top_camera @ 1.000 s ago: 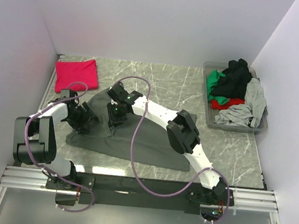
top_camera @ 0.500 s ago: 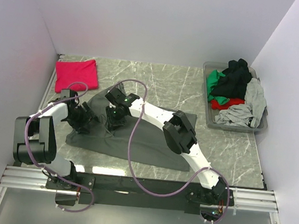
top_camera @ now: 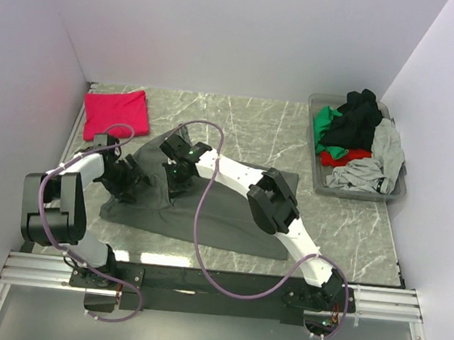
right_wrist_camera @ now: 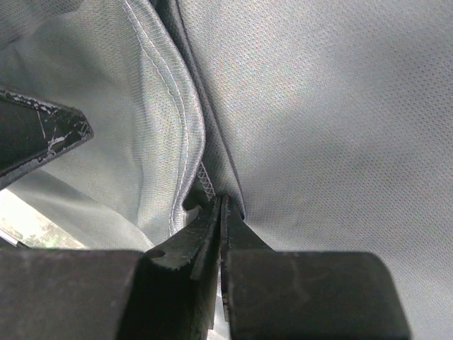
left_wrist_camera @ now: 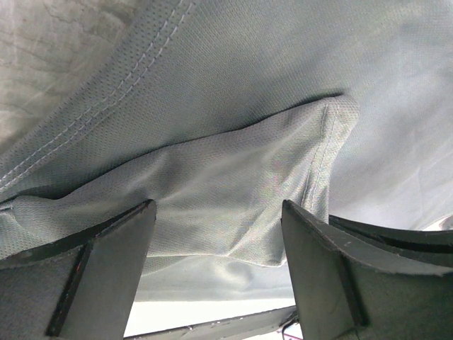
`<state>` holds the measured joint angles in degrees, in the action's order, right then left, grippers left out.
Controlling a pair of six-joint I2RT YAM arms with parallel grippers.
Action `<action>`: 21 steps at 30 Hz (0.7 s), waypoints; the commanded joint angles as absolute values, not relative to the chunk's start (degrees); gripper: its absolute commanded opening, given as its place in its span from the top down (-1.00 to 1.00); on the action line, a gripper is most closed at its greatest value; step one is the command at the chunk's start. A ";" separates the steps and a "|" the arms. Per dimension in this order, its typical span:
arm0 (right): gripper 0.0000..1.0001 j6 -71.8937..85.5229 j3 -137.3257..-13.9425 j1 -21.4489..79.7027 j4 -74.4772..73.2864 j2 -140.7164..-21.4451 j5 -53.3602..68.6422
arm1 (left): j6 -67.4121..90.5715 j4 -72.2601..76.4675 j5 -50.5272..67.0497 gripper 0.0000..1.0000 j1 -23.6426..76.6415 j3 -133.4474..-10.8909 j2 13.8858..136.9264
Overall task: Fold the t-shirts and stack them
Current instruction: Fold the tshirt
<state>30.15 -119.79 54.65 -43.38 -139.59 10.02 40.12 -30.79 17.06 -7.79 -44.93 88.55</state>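
Right fingers (right_wrist_camera: 202, 234) have just closed on a hem of the dark charcoal-grey cloth t-shirt (top_camera: 206, 212), the arm edging toward 9 o'clock. Left fingers (left_wrist_camera: 106, 248) hang apart over it. The fold barely advances.

- The table (top_camera: 256, 124) has a grey-green marbled top with pale veins (glossy enough to show a bright patch of glare near its front edge).
- A clear plastic tub (top_camera: 360, 194) sits on the table at the far right, its long side running just beside the right wall (top_camera: 447, 161).
- The back wall (top_camera: 241, 33) and the left wall (top_camera: 18, 75) are plain and pale lilac, like the right one.
- A ribbed aluminium rail (top_camera: 38, 268) runs along the table's near edge.
- Below the rail lies a flat grey panel (top_camera: 210, 335).
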 commanded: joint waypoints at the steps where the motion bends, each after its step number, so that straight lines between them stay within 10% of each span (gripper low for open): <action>1: 0.87 29.36 -118.83 55.02 -45.44 -136.15 7.47 | 37.62 -28.39 6.78 -0.62 -6.33 -39.99 97.73; 21: 0.82 30.32 -112.07 52.82 -41.75 -127.80 8.78 | 38.06 -29.18 5.36 -0.61 -5.63 -40.43 98.09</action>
